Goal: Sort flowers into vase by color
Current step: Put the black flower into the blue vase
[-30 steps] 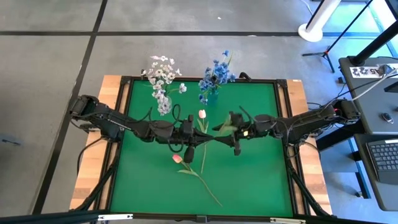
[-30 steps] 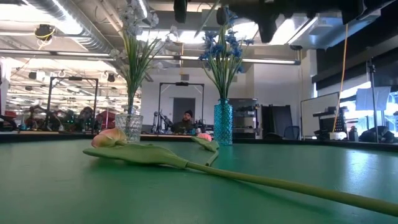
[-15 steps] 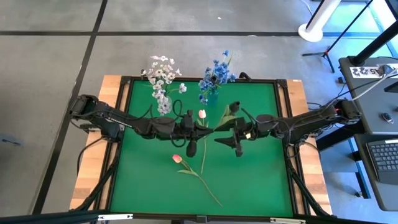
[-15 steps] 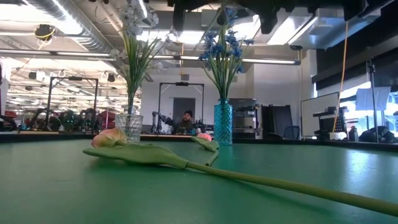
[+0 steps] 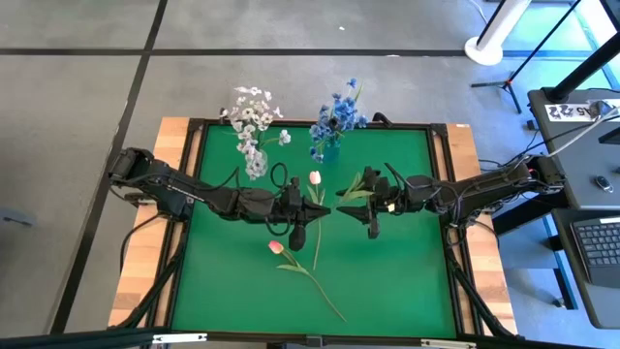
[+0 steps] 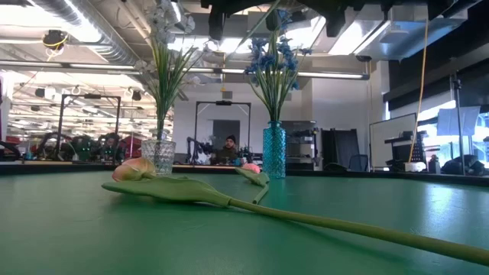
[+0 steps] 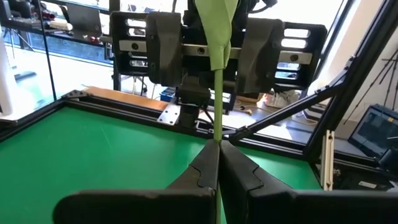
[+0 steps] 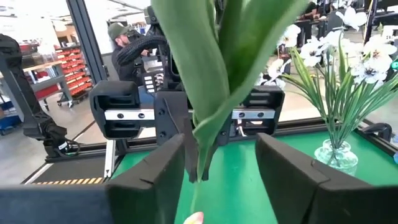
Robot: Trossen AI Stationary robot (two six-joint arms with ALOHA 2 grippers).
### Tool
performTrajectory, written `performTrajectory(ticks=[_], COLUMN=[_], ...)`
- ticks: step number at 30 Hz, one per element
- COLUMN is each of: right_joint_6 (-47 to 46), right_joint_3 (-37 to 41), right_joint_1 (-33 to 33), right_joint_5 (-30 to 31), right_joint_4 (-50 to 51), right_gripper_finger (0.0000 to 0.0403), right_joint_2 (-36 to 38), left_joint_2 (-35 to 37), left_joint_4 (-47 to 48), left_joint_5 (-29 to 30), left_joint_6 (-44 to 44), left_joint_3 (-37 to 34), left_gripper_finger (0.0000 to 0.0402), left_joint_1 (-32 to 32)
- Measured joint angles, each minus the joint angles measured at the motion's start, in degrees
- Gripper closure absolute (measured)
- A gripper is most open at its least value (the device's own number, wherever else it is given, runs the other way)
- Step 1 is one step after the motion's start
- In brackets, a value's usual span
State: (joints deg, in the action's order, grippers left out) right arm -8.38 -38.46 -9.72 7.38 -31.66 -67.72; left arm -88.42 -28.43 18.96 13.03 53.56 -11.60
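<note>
My left gripper [image 5: 323, 206] [image 7: 217, 165] is over the table's middle, shut on a green flower stem. The stem's leafy end [image 5: 356, 184] [image 8: 211, 93] reaches between the open fingers of my right gripper [image 5: 371, 202] [image 8: 221, 162], which stand on either side of the leaves without touching them. This flower's blossom does not show. A pink tulip [image 5: 276, 247] [image 6: 137, 169] lies flat on the green mat. A white-pink tulip [image 5: 315, 178] lies on the mat below the grippers. My left gripper pinches the bare stem [image 7: 217, 134] between its two fingertips, coming level from the table's left. The stem runs on from the fingertips roughly in line with the fingers, toward the right gripper. The flower is lifted clear of the mat, about level.
A clear glass vase [image 5: 254, 163] [image 6: 159, 153] with white sprays and a blue vase [image 5: 329, 147] [image 6: 273, 149] with blue sprays stand near the far edge. A dark raised frame [image 5: 441, 194] rims the mat. The mat's near right part is bare.
My right gripper has risen a little. The held flower's leafy end has swung toward the far edge. My left gripper has kept hold of the stem and stayed nearly still.
</note>
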Motion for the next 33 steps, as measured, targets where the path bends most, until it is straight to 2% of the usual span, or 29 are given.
performTrajectory(ticks=[4,10,17,21,26,29,33], right_joint_6=[-0.1,0.8,3.1,5.2,7.6,9.2,12.5], right_joint_3=[0.0,0.0,0.0,0.0,0.0,0.0,0.0], right_joint_1=[0.0,0.0,-0.1,0.0,0.0,0.0,0.0], right_joint_5=[0.0,-0.2,2.1,9.3,14.4,19.9,26.4], right_joint_4=[0.1,0.0,5.0,11.5,17.8,20.8,22.5], right_gripper_finger=[0.0265,0.0386,0.0397,0.0399,0.0401,0.0401,0.0401], right_joint_2=[0.0,0.0,2.1,7.1,14.0,17.4,18.8], left_joint_2=[0.0,0.0,0.0,0.1,0.1,0.1,0.0], left_joint_4=[0.0,0.0,1.2,5.2,6.2,7.3,9.1], left_joint_5=[0.0,0.8,2.6,3.1,3.7,3.9,4.3], left_joint_6=[0.1,0.3,-1.7,-2.9,-2.7,-3.0,-4.4], left_joint_3=[0.0,0.0,0.0,-0.1,-0.1,-0.1,-0.1], left_gripper_finger=[0.0401,0.0401,0.0401,0.0401,0.0401,0.0401,0.0379], left_joint_1=[0.0,0.3,-0.3,-0.7,-0.2,0.0,0.9])
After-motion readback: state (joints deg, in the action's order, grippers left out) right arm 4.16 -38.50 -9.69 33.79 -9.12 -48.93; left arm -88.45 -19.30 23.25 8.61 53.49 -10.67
